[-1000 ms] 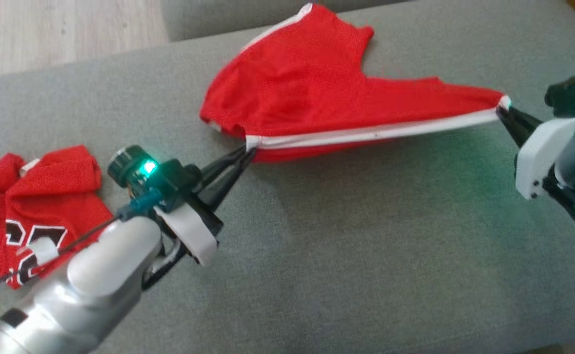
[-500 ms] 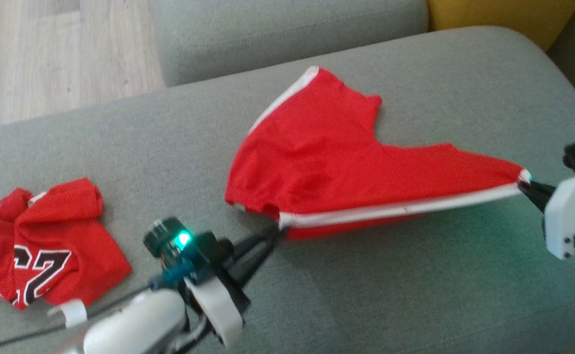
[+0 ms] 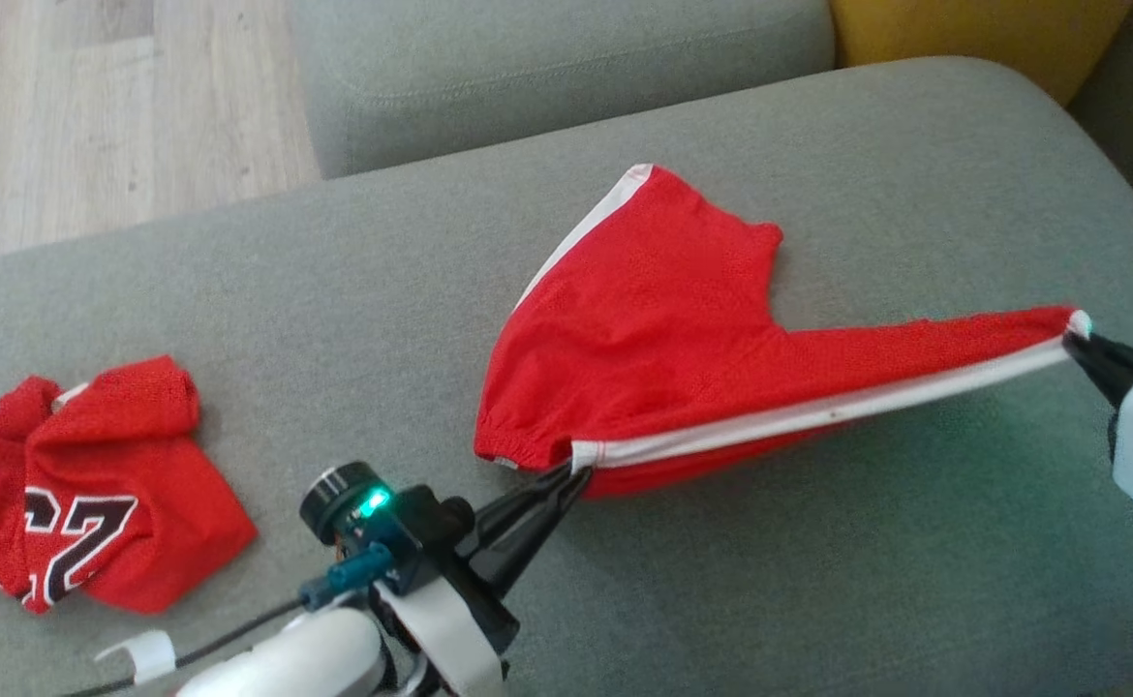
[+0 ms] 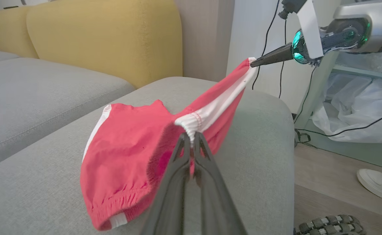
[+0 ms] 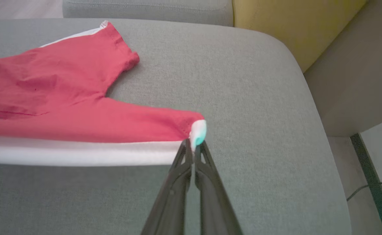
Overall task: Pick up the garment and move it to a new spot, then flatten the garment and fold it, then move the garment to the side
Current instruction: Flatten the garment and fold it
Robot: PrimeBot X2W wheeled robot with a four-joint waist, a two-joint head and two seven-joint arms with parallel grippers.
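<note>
**Red shorts held by both ends of one side seam, above the cushion**

Position: the red shorts [image 3: 663,329] hang between both arms over the grey couch cushion [image 3: 818,561]. The white side stripe [image 3: 818,416] runs taut from one gripper to the other and is lifted off the cushion. The other leg and the seat drape down and rest on the cushion.

Grips: the left gripper [image 3: 566,476] is pinched shut on the gathered waistband where the stripe ends, and the left wrist view confirms the tips [image 4: 191,137] are closed on it. The right gripper [image 5: 192,145] is pinched shut on the hem corner at the stripe's other end.

Handling (judgement): light, thin, fully limp cloth. It sags wherever it is unsupported and holds no shape of its own. The weave looks smooth, so a tip-only pinch may slip under tension. The elastic waistband [image 4: 119,202] and the stitched hem are the thickest parts and the safest places to hold. For flattening, two corners of one edge, as now, let the rest drag out flat. The free leg is likely to fold under itself.

Containers: none on the cushion. A pale plastic bag [image 4: 357,111] lies under a shelf beside the couch, and its contents cannot be told.

Other: a crumpled red jersey [image 3: 92,484] lies well apart, to the left.
</note>
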